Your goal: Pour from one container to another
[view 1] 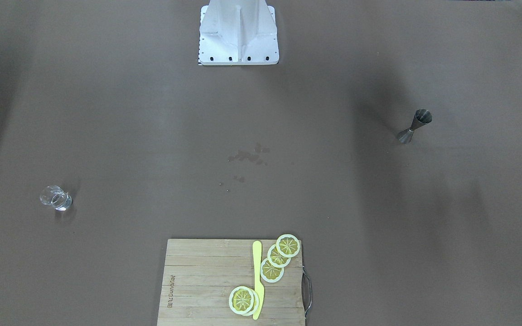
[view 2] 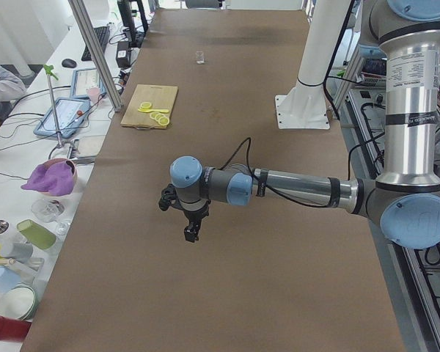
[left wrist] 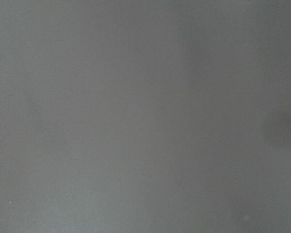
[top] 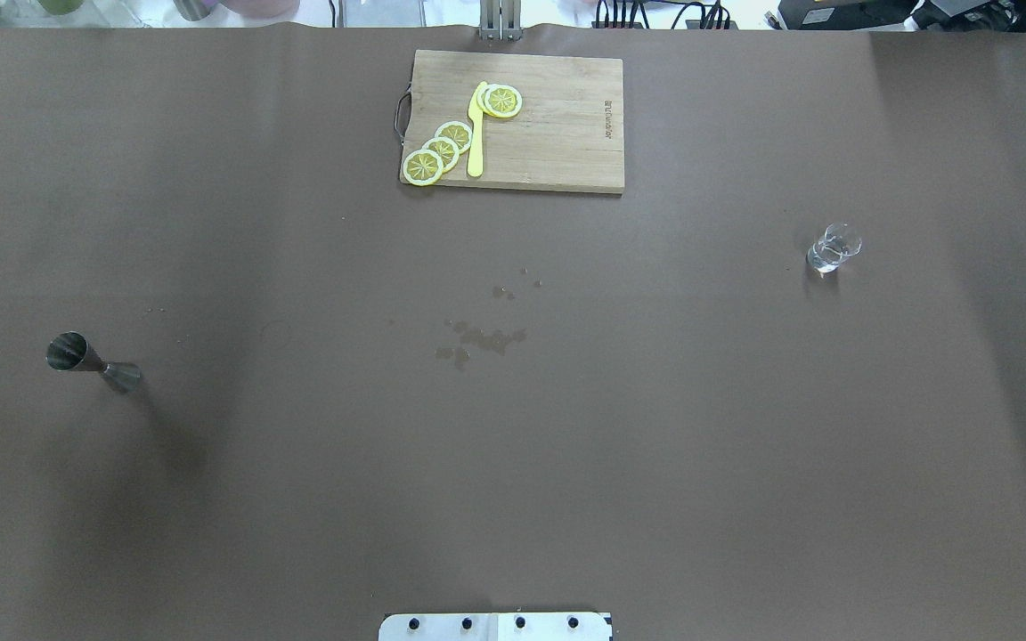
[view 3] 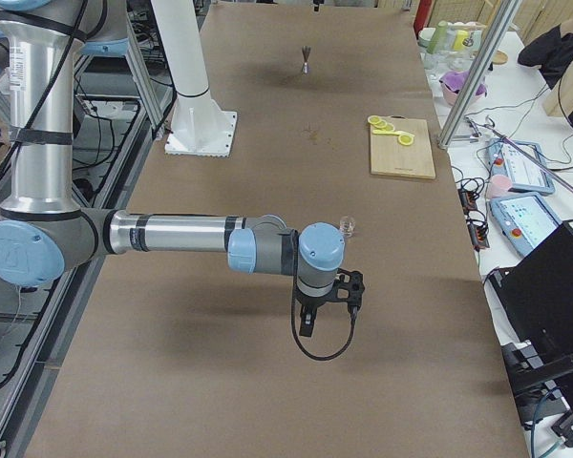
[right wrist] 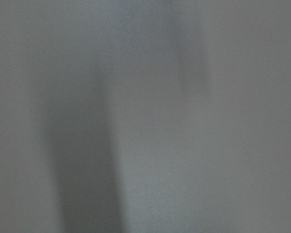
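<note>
Currently I read the glass (top: 832, 247) standing upright on the brown surface (top: 513, 499), on the robot's right side. The jigger (top: 90, 361) stands upright on its left side, well apart from the glass. Nothing touches either item. The left claw (view 2: 192, 233) and the right claw (view 3: 307, 324) hang above the surface, pointing down, each toward its own end. I cannot tell whether either is open or closed. Damp spots (top: 480, 338) mark the centre. A cutting board (top: 566, 142) at the far edge carries lemon slices (top: 442, 150) and a yellow knife (top: 476, 133).
</note>
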Robot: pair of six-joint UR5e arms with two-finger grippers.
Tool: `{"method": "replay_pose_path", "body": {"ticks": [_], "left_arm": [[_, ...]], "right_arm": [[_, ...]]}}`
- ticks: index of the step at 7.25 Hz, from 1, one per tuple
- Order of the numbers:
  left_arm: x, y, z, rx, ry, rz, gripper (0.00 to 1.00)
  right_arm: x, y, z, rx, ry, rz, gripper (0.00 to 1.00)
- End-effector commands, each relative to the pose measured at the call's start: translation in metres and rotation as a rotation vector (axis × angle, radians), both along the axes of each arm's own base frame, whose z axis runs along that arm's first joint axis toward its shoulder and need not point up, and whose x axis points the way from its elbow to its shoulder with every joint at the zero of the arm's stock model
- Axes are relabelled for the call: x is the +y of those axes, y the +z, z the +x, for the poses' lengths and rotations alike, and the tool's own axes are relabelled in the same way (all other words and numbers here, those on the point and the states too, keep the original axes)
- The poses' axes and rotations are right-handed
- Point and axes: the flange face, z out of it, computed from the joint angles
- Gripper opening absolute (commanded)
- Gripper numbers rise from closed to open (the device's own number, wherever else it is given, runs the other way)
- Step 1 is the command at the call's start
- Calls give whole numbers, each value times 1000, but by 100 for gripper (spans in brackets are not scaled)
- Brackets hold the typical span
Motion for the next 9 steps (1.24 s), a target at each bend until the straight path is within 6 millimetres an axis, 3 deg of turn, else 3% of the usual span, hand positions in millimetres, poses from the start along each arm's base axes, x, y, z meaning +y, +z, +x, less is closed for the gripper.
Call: {"method": "replay_pose_path", "body": {"ticks": [1,6,8,9], "left_arm": [[2,7,-8,-7,4,-8,98],[5,9,-18,-8,-19,-15,98],[17,21,-20,-13,-19,-39,98],[13,22,-20,-20,-20,-35,98]], "right_arm": [[1,1,0,0,0,-2,100],[0,-1,0,0,0,2,100],[0,-2,1,-2,2,4,100],[0,-2,1,-2,2,4,100]]}}
